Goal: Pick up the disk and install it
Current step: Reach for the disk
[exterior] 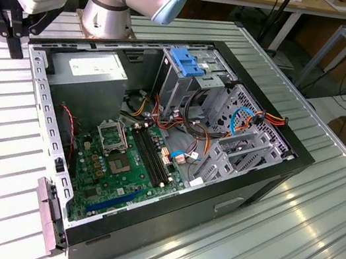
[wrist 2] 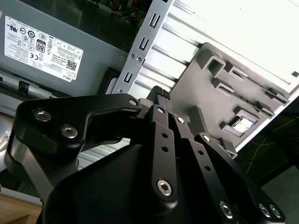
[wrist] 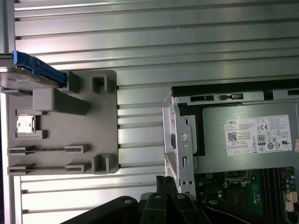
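Presently the fingers [wrist: 161, 184], closed and empty, hang by the case [wrist: 180, 140] corner, the disk [wrist: 21, 80] (at the grey holder's [wrist: 70, 130] far end) well apart.

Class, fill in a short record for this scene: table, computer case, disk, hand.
table: ribbed metal
computer case: open, lying on its side on the table, circuit board showing
disk: resting on one end of the grey holder, outside the computer case, not held
hand: shut, empty, over the table between holder and computer case
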{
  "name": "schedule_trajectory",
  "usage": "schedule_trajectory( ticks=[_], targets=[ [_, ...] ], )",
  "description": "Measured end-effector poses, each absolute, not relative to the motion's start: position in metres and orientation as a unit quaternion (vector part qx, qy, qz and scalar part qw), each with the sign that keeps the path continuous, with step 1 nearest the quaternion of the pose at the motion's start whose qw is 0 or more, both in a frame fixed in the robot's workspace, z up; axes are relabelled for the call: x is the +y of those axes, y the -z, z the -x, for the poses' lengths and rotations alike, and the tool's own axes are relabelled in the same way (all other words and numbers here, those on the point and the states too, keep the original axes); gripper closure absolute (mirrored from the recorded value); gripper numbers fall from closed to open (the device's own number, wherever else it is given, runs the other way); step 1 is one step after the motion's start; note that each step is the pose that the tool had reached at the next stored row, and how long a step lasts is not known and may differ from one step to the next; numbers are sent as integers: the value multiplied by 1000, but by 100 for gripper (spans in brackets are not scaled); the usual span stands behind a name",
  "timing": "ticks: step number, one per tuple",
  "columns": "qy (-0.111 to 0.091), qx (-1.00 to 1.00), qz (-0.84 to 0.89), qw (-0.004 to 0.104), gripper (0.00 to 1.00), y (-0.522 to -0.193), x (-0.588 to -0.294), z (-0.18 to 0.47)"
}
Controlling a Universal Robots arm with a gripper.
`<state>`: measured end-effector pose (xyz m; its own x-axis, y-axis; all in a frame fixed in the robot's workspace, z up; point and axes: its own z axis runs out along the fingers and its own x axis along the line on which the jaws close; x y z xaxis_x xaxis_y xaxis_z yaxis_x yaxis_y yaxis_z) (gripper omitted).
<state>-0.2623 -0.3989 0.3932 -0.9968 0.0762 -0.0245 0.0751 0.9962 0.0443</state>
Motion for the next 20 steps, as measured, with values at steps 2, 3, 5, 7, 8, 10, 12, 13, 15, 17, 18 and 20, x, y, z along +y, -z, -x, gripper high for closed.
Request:
schedule_trajectory(
  ticks=[2,3,5,7,8,10,12,13,15,17,18,20],
  targets=[
    [-22,999,-38,13,90,-393,-399,264],
    [-22,999,-38,13,90,-393,-399,265],
    [-22,999,-38,13,90,-393,-399,268],
    [-22,999,-38,13,90,-393,-399,270],
    [-22,999,-38,13,90,-393,-399,271],
    [-22,999,-38,13,90,-393,-399,273],
    [-22,999,-38,13,90,-393,-399,275],
    [-22,999,-38,13,90,-393,-399,276],
    [-22,999,-38,13,90,-393,-399,278],
    [-22,999,-38,13,90,-393,-399,280],
    [-22,999,-38,13,90,-393,-399,282],
    [-22,999,-38,13,90,-393,-399,283]
  ],
)
